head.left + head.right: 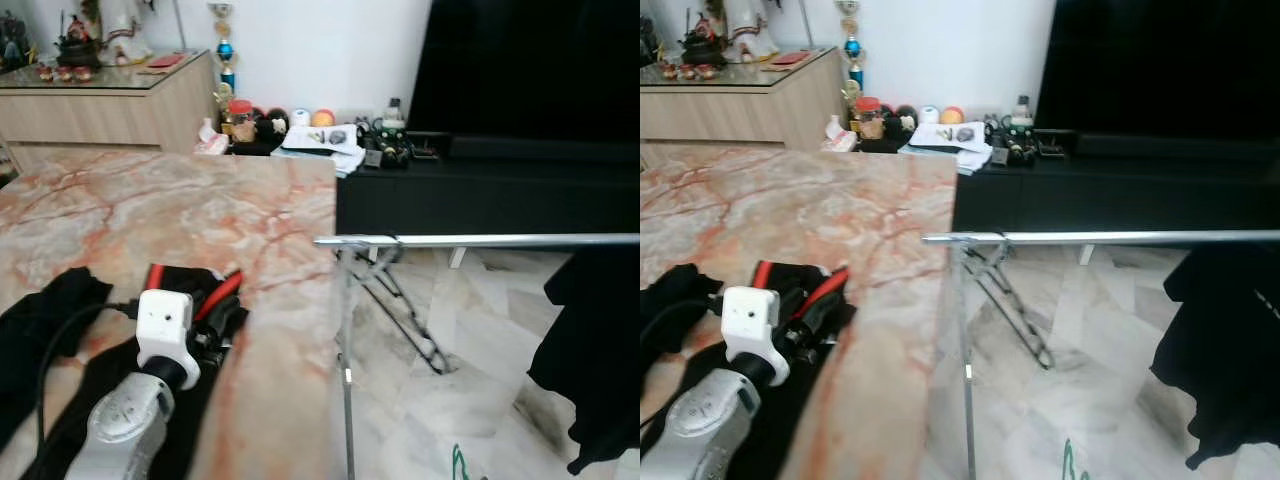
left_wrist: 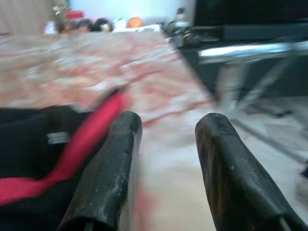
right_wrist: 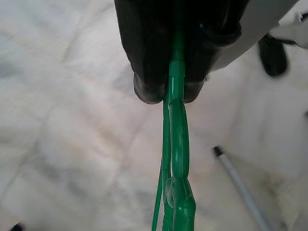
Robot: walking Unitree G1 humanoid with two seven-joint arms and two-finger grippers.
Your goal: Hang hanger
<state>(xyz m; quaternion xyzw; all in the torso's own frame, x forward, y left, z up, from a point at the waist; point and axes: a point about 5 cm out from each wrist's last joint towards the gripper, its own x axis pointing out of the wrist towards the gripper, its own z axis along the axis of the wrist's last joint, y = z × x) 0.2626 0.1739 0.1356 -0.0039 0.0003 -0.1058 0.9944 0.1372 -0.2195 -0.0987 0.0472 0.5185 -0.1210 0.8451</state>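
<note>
Marble table on the left, pale marble floor on the right, one steel rail (image 1: 480, 241) running across between them.

The marble table (image 1: 200, 210) is veined pink and orange; one heap of black clothing (image 1: 60, 330) lies on it, with red trim. The left gripper (image 2: 166, 168) hovers just above that heap, its two fingers spread apart with nothing between them. Over the floor (image 3: 72, 120), the right gripper (image 3: 168, 91) has both fingertips pressed tight on one green hanger (image 3: 177, 159), which hangs from them. One dark garment (image 1: 590, 350) hangs from the rail at the far right. Behind stand one black TV console (image 1: 480, 190) cluttered with small items and one wooden sideboard (image 1: 110, 110).
</note>
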